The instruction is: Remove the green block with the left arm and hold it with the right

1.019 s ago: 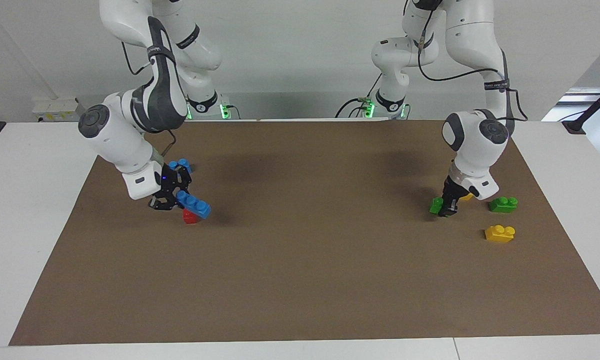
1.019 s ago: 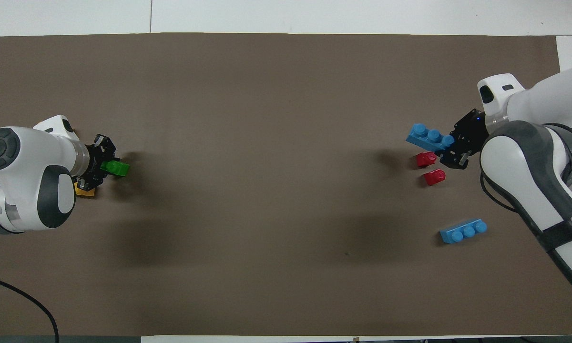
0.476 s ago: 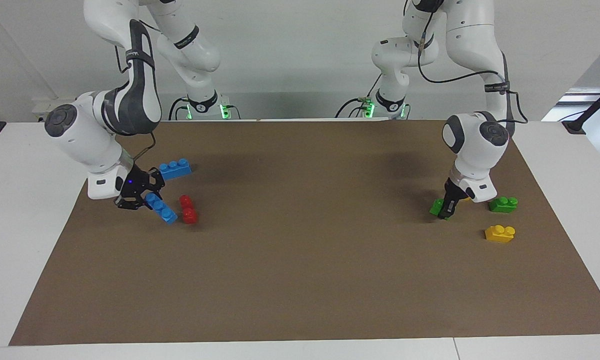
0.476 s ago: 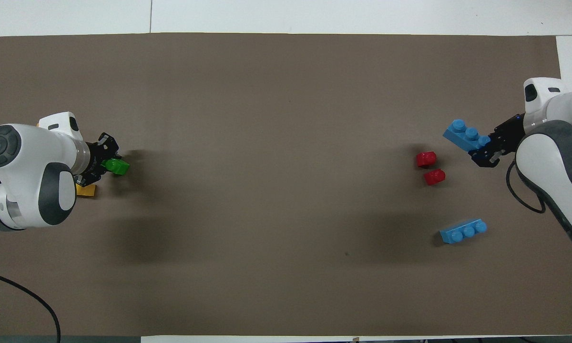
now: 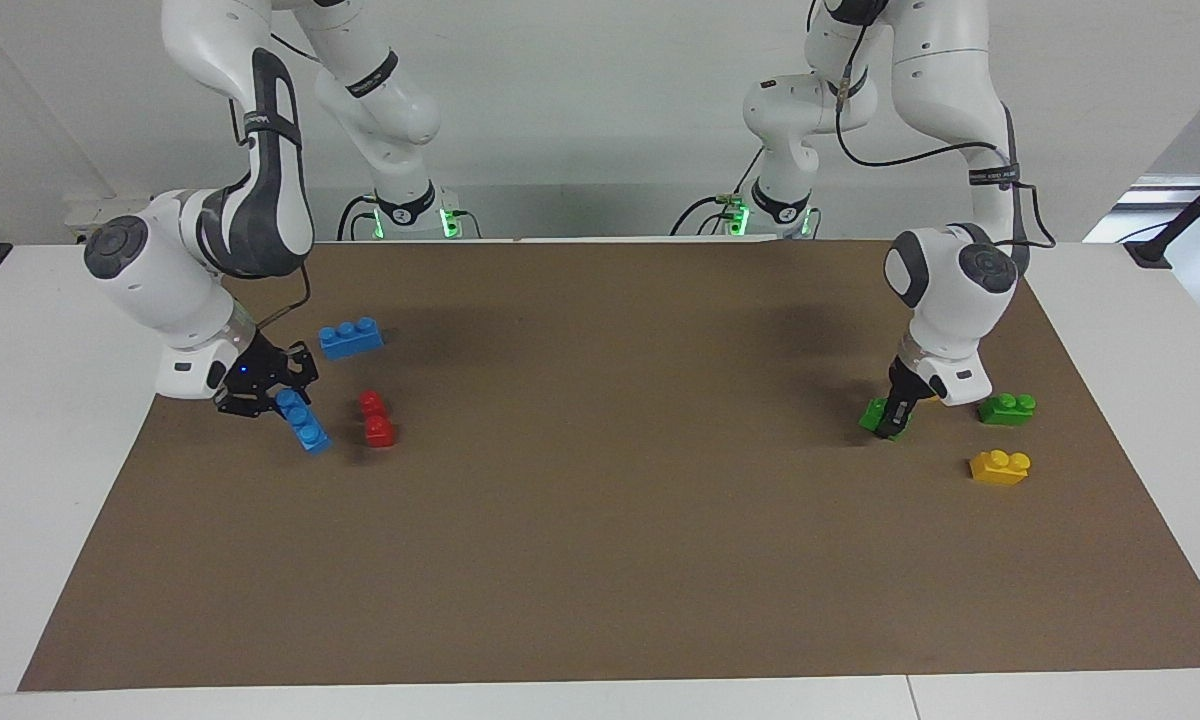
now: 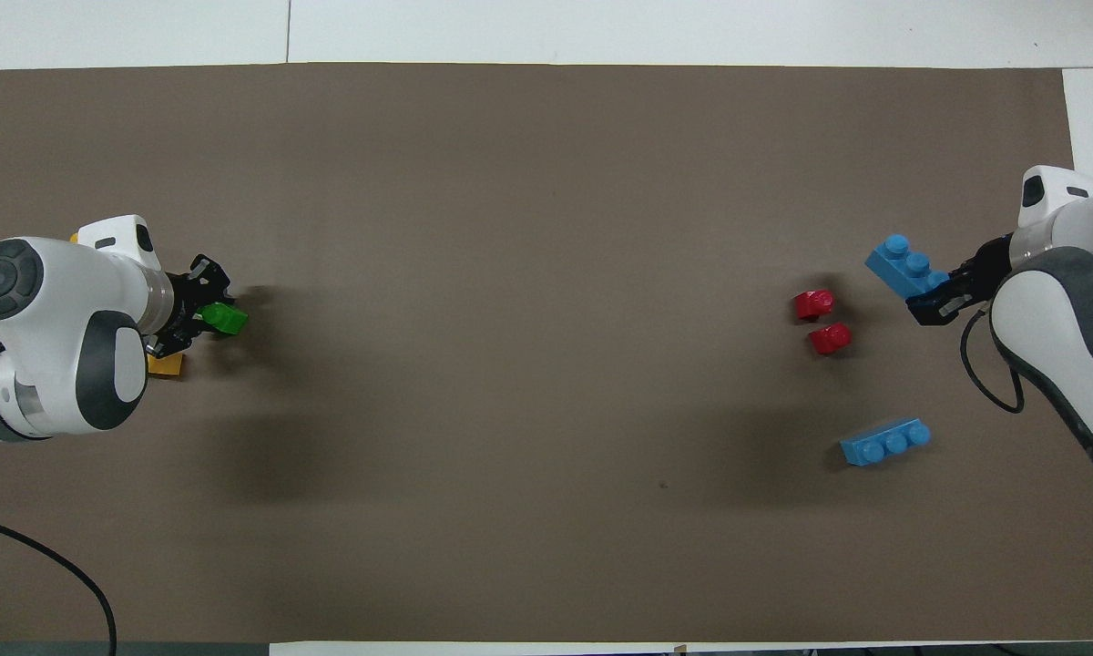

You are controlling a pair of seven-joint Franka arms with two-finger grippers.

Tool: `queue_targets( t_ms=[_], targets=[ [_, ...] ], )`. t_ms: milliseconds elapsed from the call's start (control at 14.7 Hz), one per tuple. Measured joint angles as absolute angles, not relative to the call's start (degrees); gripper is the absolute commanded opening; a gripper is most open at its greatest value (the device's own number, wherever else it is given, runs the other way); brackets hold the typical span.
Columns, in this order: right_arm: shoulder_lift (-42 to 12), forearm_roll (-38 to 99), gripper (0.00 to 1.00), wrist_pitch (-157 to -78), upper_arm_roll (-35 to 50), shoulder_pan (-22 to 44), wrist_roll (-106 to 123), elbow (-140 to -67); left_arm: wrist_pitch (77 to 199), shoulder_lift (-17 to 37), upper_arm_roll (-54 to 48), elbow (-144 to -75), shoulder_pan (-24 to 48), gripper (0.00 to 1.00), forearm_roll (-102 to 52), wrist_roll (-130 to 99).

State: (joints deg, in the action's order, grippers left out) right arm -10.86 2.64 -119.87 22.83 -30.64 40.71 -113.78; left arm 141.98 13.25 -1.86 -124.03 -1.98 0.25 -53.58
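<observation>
- Since a second ago, the right gripper (image 5: 278,399) has carried its blue brick (image 5: 303,424) off the red blocks (image 5: 376,420) toward its own table end, fingers clamped on it.
- Left gripper (image 5: 896,412) pinches the green block (image 5: 875,413) low over the mat (image 5: 600,560), beside a yellow brick (image 6: 166,363); its fingers look only narrowly parted.
- That block sits at the left arm's end, well apart from the right gripper.

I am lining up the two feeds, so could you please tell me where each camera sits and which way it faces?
Facing view: high across the table, looking at the robots; both arms show almost whole, bases at the top, right gripper on a blue brick, left gripper at the green block.
Overhead view: high above the robots' end, looking steeply down and forward; only forearms and grippers enter from the sides.
Shared, half a turn apart: the brown mat, red bricks, both grippers.
</observation>
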Motion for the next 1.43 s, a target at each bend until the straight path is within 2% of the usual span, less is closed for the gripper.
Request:
queue_targets(
  t_ms=[544,816,1427],
  targets=[
    [-9.6,0.6,0.00,-123.2,22.9,-30.6,31.8,-120.1,140.4,13.4,-1.8,-123.3,-2.1,1.00,0.3,-53.5],
    [-8.5,0.6,0.00,-124.5,23.1,-30.5,29.3,-122.3,136.8,11.3,-1.8,-122.5,-2.6,1.00,0.3,-53.5],
    [-9.6,0.6,0.00,-127.8,23.1,-30.5,29.1,-124.5,130.0,6.8,-2.2,-121.4,-2.6,1.00,0.3,-53.4]
  ],
)
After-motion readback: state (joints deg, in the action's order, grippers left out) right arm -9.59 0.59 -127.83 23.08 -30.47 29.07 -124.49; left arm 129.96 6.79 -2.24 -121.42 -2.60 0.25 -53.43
